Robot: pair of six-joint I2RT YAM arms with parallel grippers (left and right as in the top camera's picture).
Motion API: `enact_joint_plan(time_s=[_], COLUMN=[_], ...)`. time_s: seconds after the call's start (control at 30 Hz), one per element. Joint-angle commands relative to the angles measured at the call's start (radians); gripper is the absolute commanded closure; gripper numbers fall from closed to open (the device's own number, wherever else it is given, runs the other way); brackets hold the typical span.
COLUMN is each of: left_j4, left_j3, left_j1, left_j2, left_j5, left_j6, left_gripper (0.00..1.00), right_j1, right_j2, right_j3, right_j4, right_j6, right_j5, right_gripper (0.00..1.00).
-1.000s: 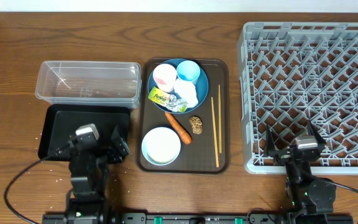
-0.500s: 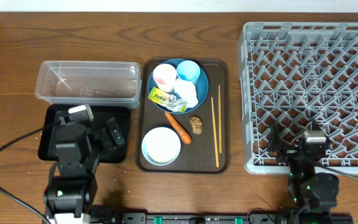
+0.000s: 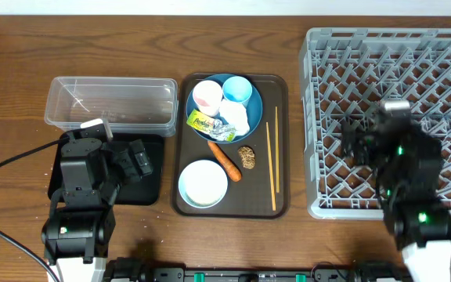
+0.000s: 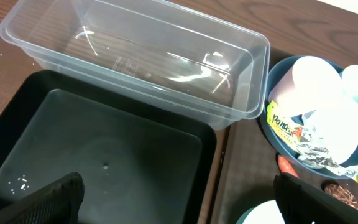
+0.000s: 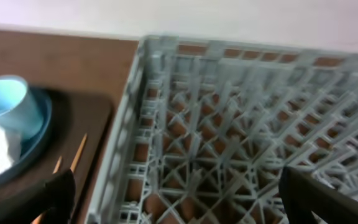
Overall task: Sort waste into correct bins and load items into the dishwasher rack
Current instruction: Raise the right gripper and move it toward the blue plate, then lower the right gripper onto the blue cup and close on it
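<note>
Overhead: I find left tool and right tool open, empty; grabbing wrapper may tip nearby pink cup.

Glossy clear plastic tub, matt grey plastic rack

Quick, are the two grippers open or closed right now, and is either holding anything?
Left gripper: open, holding nothing, above the black tray.
Right gripper: open, holding nothing, above the dishwasher rack.
</note>
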Motion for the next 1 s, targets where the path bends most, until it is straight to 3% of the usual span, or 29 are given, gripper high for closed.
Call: enact_joint_plan(time_s=[0.0,0.13,0.23,0.3,0.4,0.7,0.97], left_j4=[0.008,0.028,0.058,0.074,0.076,-0.014,-0.099], left_j3=[0.019,0.019,0.019,0.021,0.032,0.18,0.304], left_j1=[-0.001,-0.001,-0.001,-0.001,-0.001,0.001,0.097], left_j2=[-0.004,-0.003,0.0,0.009,0.042,0.261,0.394], left_j5=[-0.004,-0.004,-0.005,-0.005,-0.008,-0.008,-0.007], left_j6=[0.02,0.016,0.011,0.002,0.002,0.002,-0.039], left_gripper=[0.02,0.02,0.02,0.02,0.02,0.02,0.02], right_j1=[-0.006,-0.006,-0.006,-0.006,0.002,0.131,0.244], right_j2=[0.096,0.133,0.141,0.154,0.202,0.488,0.763], right_j3=[0.122,0.143,0.143,0.143,0.174,0.493,0.798], right_j4=[-0.062,-0.029,0.097,0.192,0.263,0.087,-0.085], right_j6=[-0.06,-0.04,-0.01,-0.011,0.005,-0.028,-0.042], right_j5=[-0.135,-0.206,-0.207,-0.206,-0.208,-0.202,-0.196], right_gripper=[0.01,0.01,0.01,0.13,0.19,0.15,0.24])
